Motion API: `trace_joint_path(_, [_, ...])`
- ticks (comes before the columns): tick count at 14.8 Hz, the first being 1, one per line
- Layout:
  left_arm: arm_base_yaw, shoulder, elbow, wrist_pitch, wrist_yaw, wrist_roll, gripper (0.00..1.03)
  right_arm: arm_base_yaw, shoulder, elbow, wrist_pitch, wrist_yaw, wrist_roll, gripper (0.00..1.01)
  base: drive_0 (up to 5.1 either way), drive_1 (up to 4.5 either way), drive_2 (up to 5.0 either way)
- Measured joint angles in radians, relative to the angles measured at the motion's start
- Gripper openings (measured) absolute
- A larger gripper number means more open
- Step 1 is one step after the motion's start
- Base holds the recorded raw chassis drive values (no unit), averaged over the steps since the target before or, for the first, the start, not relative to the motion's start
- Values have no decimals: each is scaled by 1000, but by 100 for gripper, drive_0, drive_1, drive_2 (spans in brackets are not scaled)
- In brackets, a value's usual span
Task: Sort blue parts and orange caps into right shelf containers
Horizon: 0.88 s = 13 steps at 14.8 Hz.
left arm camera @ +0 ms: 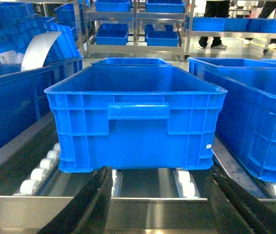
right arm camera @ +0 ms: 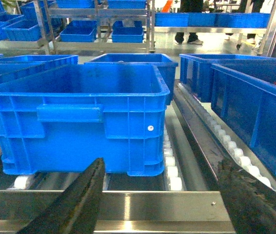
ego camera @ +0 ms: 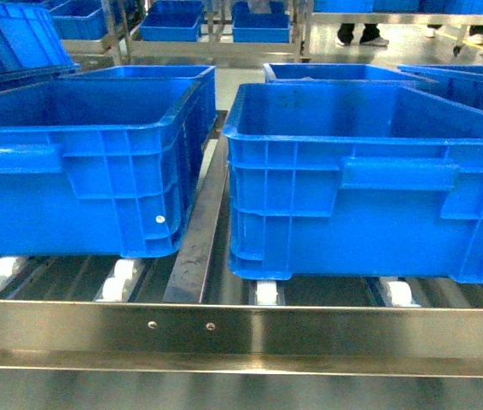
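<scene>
Both tools, left tool (left arm camera: 160,204) and right tool (right arm camera: 169,200), spread empty before stiff blue crates (ego camera: 369,171); some red parts visible; small rigid light caps likely pinch by sides.

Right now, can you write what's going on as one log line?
left pincer: open, empty | right pincer: open, empty | crates on rollers | blue parts, orange caps: not visible
</scene>
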<state>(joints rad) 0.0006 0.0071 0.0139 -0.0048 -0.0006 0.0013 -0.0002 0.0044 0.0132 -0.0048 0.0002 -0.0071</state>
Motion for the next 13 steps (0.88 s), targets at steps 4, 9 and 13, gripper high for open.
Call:
trace_joint_path(4, [0, 0, 0, 0, 0, 1, 98, 0, 0, 0, 0, 0, 2, 98, 0, 0, 0])
trace_joint_path(9, [0, 0, 0, 0, 0, 1, 98, 0, 0, 0, 0, 0, 3, 98, 0, 0, 0])
trace_joint_path(13, [0, 0, 0, 0, 0, 1, 98, 0, 0, 0, 0, 0, 3, 98, 0, 0, 0])
